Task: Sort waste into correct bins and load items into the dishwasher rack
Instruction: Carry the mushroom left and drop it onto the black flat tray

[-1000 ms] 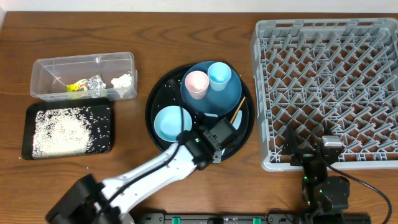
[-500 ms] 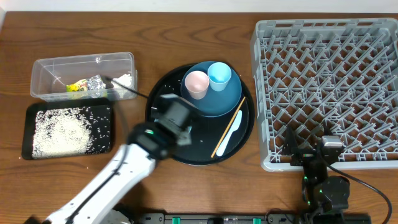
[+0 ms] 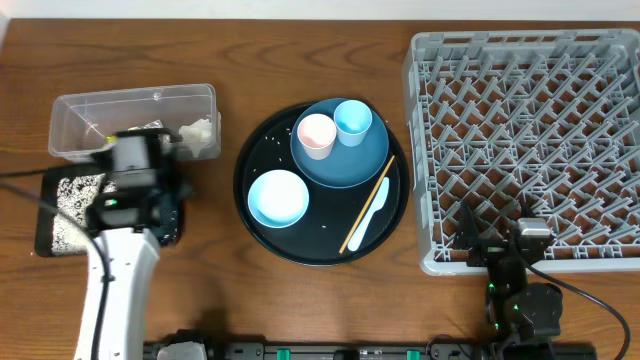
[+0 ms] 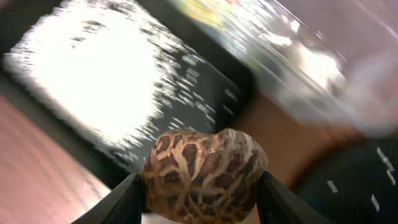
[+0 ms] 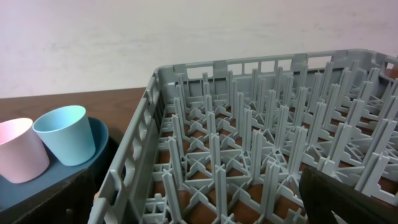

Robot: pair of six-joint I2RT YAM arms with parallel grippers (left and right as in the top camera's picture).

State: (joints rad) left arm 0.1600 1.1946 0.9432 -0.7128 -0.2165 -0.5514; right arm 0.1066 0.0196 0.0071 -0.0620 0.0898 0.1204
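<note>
Dial centred on the round black tray (image 3: 300, 248), 12 = far edge of table. L gripper (image 3: 135, 185) hangs out at 9 o'clk, over the seam btwn the clear tub (image 3: 130, 100) and the shallow black tray (image 3: 45, 215) just below it. Wrist view shows its fingers (image 4: 127, 199) clamped on the brown food scrap (image 4: 202, 174) from both sides, w/ the scrap bulging up btwn them. It's a side pinch, prob. because the scrap is round and would roll out of a looser hold. Under it lies the rice (image 4: 81, 74), heaped on the black tray. That looks like the food-waste bin, so I judge the scrap is due there, not in the tub, where the tissue (image 3: 198, 130) lies; the rest of the tub's contents are hidden by the arm. Next move, I'd say: ease over the rice, then let go low so it doesn't bounce out. R gripper (image 3: 497, 240) sits parked at 4 o'clk by the near rim of the dishwasher rack (image 3: 530, 130), jaws wide apart, holding nothing and out of the way. Dishes not loaded yet: plate (image 3: 350, 168) carrying pink cup (image 3: 317, 135) and blue cup (image 3: 352, 122) at 12, bowl (image 3: 278, 198) at 8, chopstick (image 3: 368, 200) and spoon (image 3: 372, 218) at 4.
</note>
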